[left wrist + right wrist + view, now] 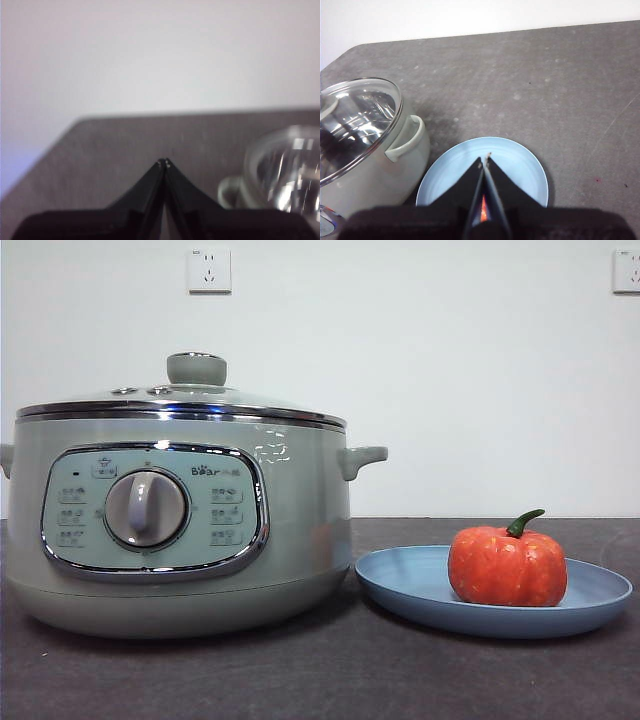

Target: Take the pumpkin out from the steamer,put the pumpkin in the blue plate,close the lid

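Pumpkin (507, 567) sat upright on blue plate (400, 585), just beside steamer (180, 530) on counter (300, 670). Lid (180, 405) was on pot. Right pincer (484, 161) hung above plate w/ jaws together, empty, nearer pumpkin. Left pincer (164, 162) also pressed together, empty, near steamer. Judged: task complete.

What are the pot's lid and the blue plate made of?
The lid looks like clear glass, since the right wrist view shows the pot's shiny inside through it; its rim gleams like polished metal, and its knob looks like matte green plastic. The blue plate is dull with no shine, probably plastic, though it could be matte ceramic.
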Robot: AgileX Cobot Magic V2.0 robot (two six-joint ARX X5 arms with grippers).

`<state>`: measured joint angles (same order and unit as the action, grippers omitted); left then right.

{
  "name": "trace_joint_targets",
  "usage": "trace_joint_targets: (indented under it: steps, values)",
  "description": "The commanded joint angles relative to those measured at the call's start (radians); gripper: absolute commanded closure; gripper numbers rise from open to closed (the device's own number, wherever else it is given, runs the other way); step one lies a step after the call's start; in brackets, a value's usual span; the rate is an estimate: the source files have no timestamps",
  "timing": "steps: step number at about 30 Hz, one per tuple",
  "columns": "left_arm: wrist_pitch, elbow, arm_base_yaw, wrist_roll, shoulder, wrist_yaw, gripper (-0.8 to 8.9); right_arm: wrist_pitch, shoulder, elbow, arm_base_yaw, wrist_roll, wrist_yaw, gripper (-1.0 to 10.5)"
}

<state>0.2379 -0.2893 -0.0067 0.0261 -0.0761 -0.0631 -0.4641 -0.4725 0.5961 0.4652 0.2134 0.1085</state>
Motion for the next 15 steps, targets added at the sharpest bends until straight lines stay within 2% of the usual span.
trace_joint_targets:
  steps: [1, 7, 15]
  values:
    - [-0.03, 0.089, 0.012, 0.003, 0.01, 0.016, 8.16, 0.006, 0.002, -0.008, 0.002, 0.006, 0.003, 9.6]
    - [-0.088, 0.223, 0.013, -0.039, 0.01, 0.018, 8.16, 0.006, 0.002, -0.008, 0.002, 0.006, 0.003, 9.6]
    - [-0.059, 0.287, 0.013, -0.075, 0.05, 0.016, 8.16, 0.006, 0.002, -0.008, 0.002, 0.006, 0.003, 9.6]
